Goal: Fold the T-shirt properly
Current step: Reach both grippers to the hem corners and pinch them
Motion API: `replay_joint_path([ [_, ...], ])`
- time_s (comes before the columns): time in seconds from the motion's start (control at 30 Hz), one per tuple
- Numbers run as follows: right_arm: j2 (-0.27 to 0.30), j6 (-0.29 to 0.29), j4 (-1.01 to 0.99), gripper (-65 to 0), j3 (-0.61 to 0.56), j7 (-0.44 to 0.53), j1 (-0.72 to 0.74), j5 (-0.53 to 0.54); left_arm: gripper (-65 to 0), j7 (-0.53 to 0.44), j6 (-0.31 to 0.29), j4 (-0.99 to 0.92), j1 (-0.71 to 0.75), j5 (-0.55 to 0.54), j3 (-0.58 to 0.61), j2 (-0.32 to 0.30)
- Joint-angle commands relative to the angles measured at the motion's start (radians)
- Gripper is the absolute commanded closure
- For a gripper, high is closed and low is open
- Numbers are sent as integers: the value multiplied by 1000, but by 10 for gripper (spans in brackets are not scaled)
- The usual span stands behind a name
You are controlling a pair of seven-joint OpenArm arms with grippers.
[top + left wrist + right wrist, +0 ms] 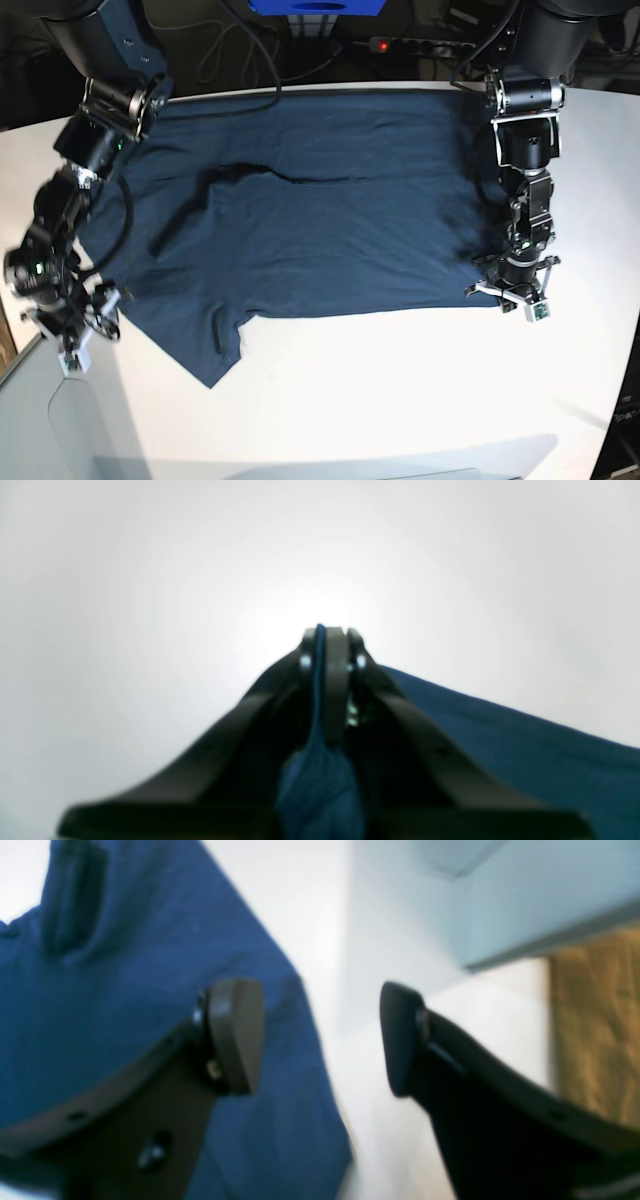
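A big white table point(400, 390) holds the T-shirt point(320, 220). The dark blue shirt lies spread out flat across the far half of the table, with one sleeve pointing toward the near edge. The left gripper point(327, 645) is squeezed tight on a pinch of the shirt's cloth at its edge. The right gripper point(320, 1040) has its jaws wide apart and holds nothing, just beside the shirt's edge.

the t-shirt point(320, 220) lies spread on the table point(400, 390), its sleeve seemingly toward the near left.
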Motion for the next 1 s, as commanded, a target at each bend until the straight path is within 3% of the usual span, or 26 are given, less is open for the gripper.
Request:
replay_joint_path([
  [0.0, 19, 3, -61, -354, 0, 55, 64, 12, 0, 15, 6, 10, -19, 2, -1, -10],
  [0.17, 60, -9, -483, -355, 0, 265, 228, 10, 0, 15, 6, 13, -5, 6, -1, -11],
  [0.3, 97, -116, -716, -355, -6, 509, 269, 10, 0, 15, 6, 10, -4, 8, -1, -14],
  [0.43, 131, -155, -845, -355, -153, 707, 269, 10, 0, 15, 6, 18, 15, 8, -1, -14],
  [0.53, 134, -184, -923, -355, -258, 799, 268, 10, 0, 15, 6, 18, 16, 8, -1, -16],
  [0.67, 134, -233, -952, -356, -319, 859, 252, 12, 0, 13, 6, 18, 30, 8, -1, -16],
  [0.97, 132, -238, -952, -356, -324, 863, 226, 12, 0, 13, 6, 18, 38, 8, 2, -16],
])
